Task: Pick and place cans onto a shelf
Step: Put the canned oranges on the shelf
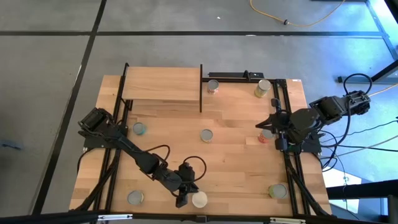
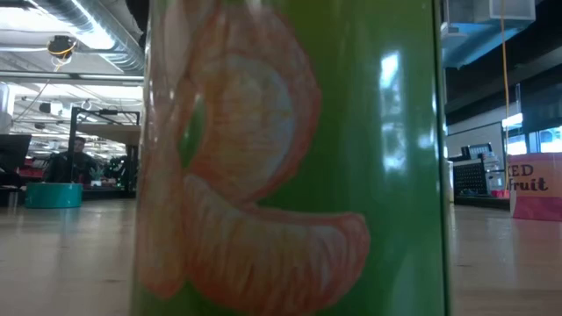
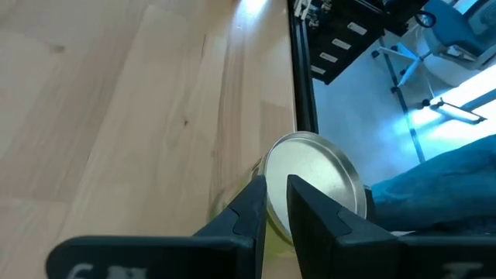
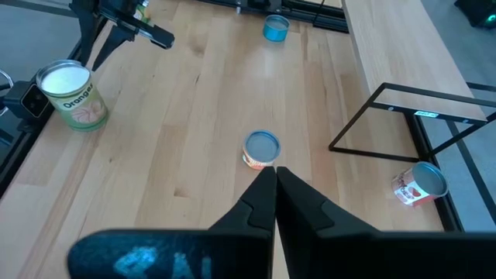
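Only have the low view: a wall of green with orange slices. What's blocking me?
Observer: A green can standing at the table's near edge, right in front of that camera.
Operator: Any arm near it?
Observer: Yes, the left pincer is right beside it.
Operator: Right arm?
Observer: The right pincer is shut. It is over the table's right side, pointing toward a blue-topped can mid-table.
Operator: Shelf loaded?
Observer: From above, no cans show on the shelf.
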